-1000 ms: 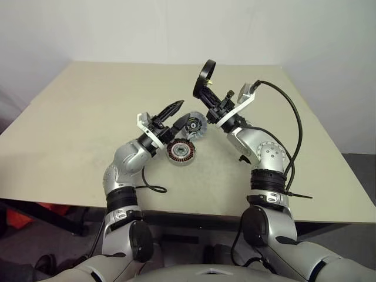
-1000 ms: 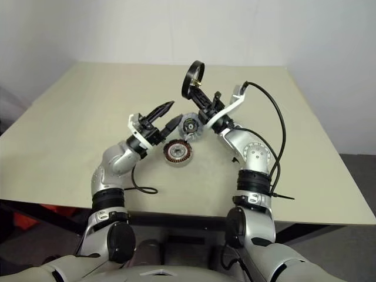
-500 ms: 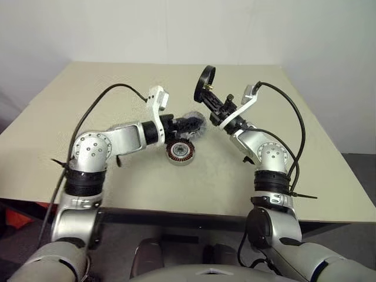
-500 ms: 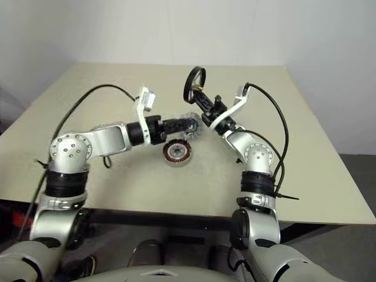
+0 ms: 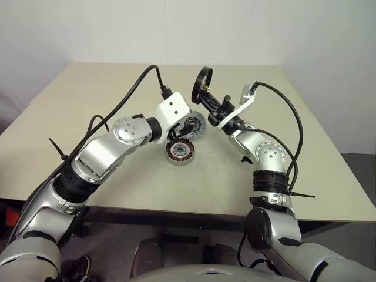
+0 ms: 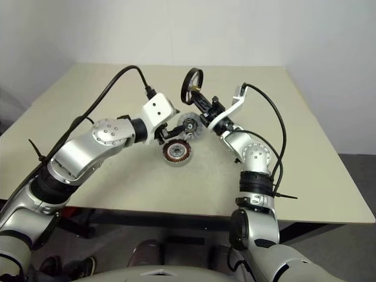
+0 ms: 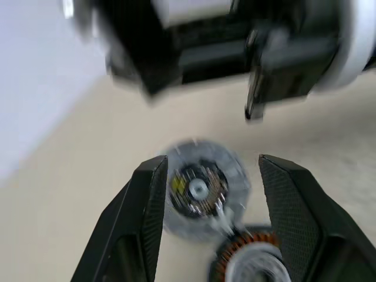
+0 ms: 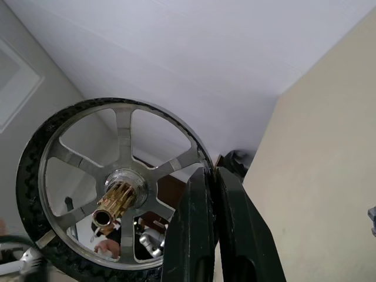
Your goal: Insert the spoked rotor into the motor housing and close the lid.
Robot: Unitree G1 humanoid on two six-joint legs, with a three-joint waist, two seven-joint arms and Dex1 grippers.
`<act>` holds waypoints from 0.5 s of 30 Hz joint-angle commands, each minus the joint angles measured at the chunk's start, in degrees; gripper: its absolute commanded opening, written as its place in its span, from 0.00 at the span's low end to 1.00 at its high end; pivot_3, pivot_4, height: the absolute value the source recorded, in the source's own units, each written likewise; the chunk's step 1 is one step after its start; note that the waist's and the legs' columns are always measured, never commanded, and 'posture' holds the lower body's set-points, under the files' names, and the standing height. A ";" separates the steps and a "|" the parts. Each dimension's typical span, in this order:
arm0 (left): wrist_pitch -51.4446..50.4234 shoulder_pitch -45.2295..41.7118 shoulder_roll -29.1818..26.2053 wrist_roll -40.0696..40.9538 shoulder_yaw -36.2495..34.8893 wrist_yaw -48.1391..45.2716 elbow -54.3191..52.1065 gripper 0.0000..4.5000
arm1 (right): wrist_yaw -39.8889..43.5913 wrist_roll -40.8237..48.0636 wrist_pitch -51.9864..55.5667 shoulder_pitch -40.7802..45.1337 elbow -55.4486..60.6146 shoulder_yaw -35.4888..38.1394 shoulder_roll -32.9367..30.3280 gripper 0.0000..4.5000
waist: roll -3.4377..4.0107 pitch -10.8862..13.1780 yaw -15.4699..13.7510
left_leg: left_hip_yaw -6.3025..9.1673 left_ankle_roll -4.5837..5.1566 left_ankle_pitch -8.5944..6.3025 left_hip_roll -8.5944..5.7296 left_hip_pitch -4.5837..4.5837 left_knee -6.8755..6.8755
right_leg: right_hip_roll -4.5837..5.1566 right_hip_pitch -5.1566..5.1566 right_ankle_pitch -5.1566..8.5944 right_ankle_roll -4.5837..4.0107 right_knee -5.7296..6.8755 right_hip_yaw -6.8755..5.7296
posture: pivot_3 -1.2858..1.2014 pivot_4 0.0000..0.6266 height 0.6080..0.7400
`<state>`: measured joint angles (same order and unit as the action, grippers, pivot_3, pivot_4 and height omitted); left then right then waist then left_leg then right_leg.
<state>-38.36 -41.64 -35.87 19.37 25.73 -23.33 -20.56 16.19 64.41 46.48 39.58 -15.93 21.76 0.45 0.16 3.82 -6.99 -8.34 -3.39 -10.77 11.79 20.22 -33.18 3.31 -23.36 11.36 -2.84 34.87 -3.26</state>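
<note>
- The right pincer (image 5: 207,98) is raised above the desk (image 5: 76,111), its 2 black fingers (image 8: 202,235) clenched on the rim of the spoked rotor (image 5: 203,79).
- The spoked rotor stands on edge in the air, well clear of the desk top; in the right wrist view its dark rim, slim silver spokes and brass-coloured hub (image 8: 114,202) are plain.
- The motor housing (image 5: 180,152) sits flat on the desk near the middle, open side up, with its ring of copper-coloured windings showing.
- The lid (image 5: 194,125) is just behind the housing, tilted up with its face and small metallic centre turned toward the camera.
- The left pincer (image 5: 187,127) reaches in from the left at the lid; in the left wrist view its 2 fingers (image 7: 147,205) stand apart, one on each side of the lid (image 7: 200,188).
- That view is blurred, so I cannot tell whether the fingers touch the lid.
- The lid lies below and a little left of the raised rotor.
</note>
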 commanded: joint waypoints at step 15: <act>8.22 -0.47 5.75 -16.69 -3.52 -1.73 -0.76 0.58 | 1.42 -0.86 -0.67 2.26 0.58 -0.84 -0.30 0.04 | 0.00 0.00 0.05 | -0.04 -0.01 0.01 0.01 -0.01 -0.04 | 0.00 0.02 -0.09 -0.21 0.03 0.01 | 0.52 0.00 1.00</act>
<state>-31.94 -41.35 -30.28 4.76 24.88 -25.36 -18.92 16.97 63.86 45.28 40.66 -15.94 22.09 0.05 0.16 3.82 -6.94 -8.38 -3.39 -10.77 11.80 20.21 -33.22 3.31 -23.35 11.23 -3.11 34.90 -3.25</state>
